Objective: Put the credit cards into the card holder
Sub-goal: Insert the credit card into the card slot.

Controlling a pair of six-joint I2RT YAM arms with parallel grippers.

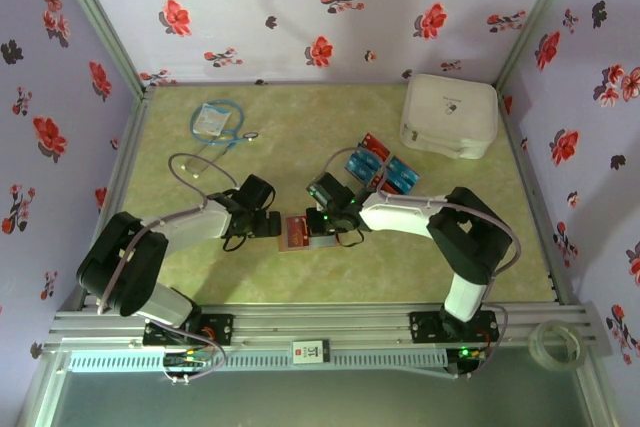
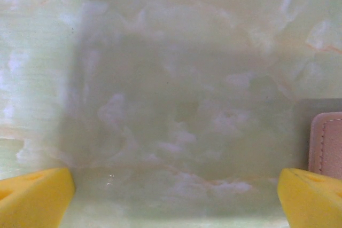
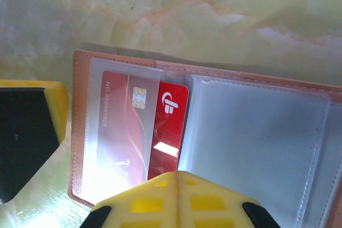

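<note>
The brown card holder (image 1: 298, 232) lies open on the green table between my two grippers. In the right wrist view its brown rim (image 3: 78, 105) frames clear pockets, and a red credit card (image 3: 171, 116) sits partly inside the left pocket, its right part sticking out. My right gripper (image 3: 176, 175) is shut, its tips over the card's near edge; I cannot tell if they touch it. My left gripper (image 2: 175, 179) is open, its right finger beside the holder's edge (image 2: 327, 143). More red and blue credit cards (image 1: 381, 166) lie in a loose pile behind the right gripper (image 1: 325, 209).
A big white rounded case (image 1: 450, 115) stands at the back right. A small white packet with a blue stethoscope lies at the back left. Flowered walls close the table on three sides. A tape roll (image 1: 558, 344) sits on the front rail.
</note>
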